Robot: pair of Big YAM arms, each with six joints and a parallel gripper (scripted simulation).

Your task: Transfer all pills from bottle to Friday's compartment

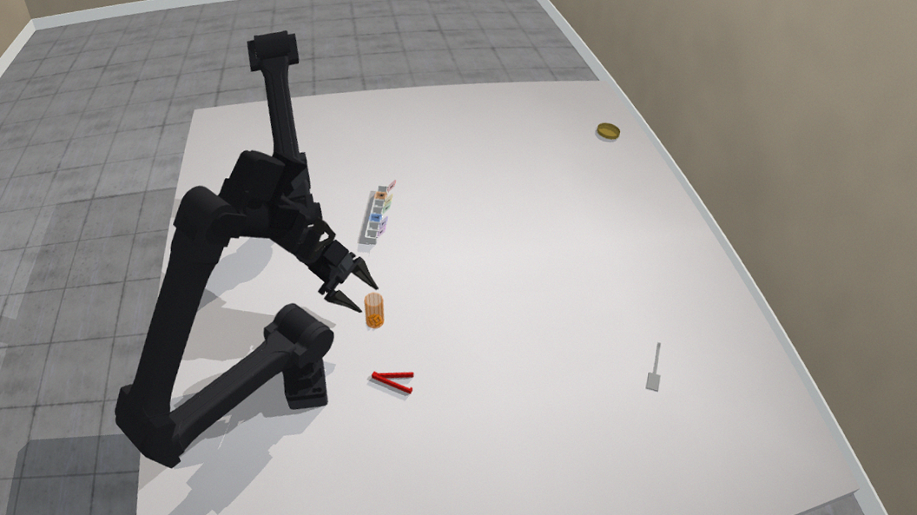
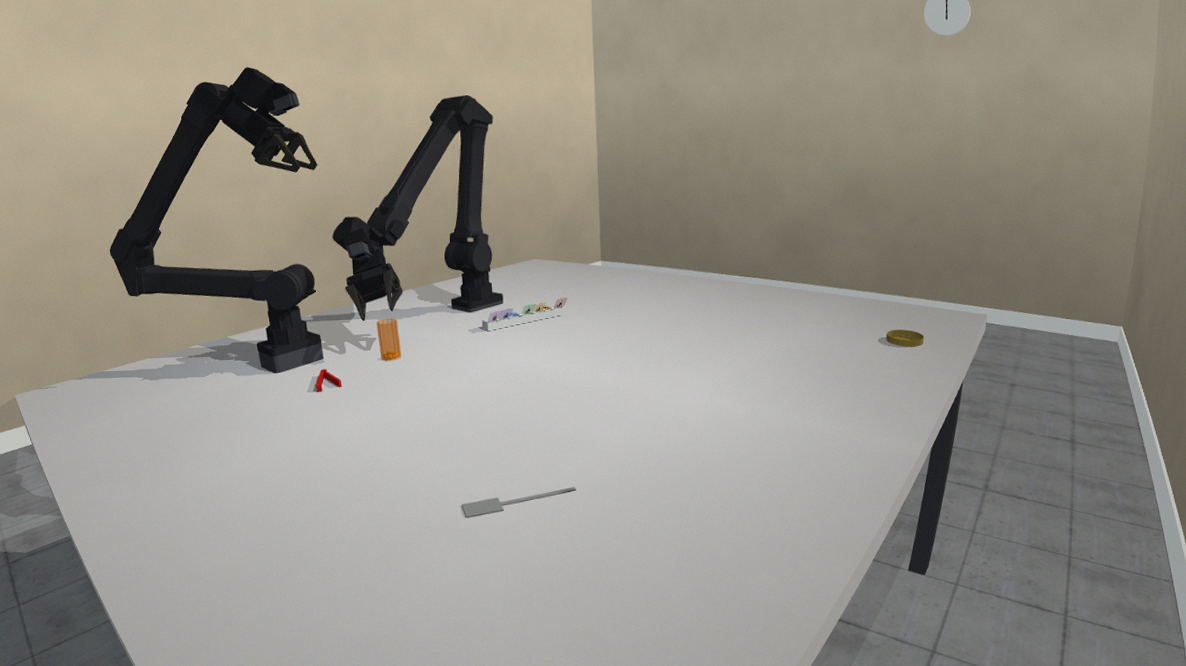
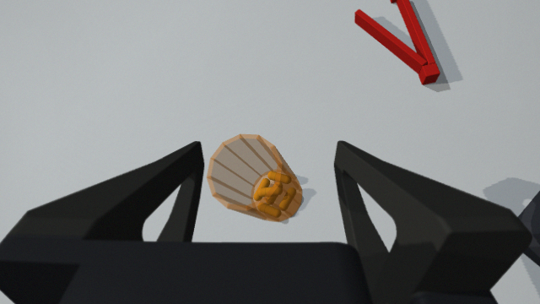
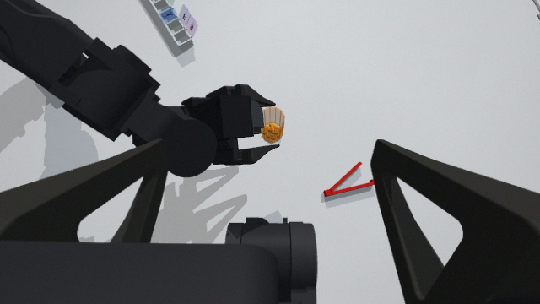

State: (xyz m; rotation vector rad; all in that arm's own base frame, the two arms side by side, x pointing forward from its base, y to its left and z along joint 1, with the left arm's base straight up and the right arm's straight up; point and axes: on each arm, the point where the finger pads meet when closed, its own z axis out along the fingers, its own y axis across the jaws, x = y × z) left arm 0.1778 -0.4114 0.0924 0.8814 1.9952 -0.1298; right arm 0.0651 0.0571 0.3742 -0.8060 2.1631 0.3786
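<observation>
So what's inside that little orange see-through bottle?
Several orange capsule-shaped pills lie at the bottom of the bottle. Some overlap, so any hidden beneath can't be counted.
</observation>
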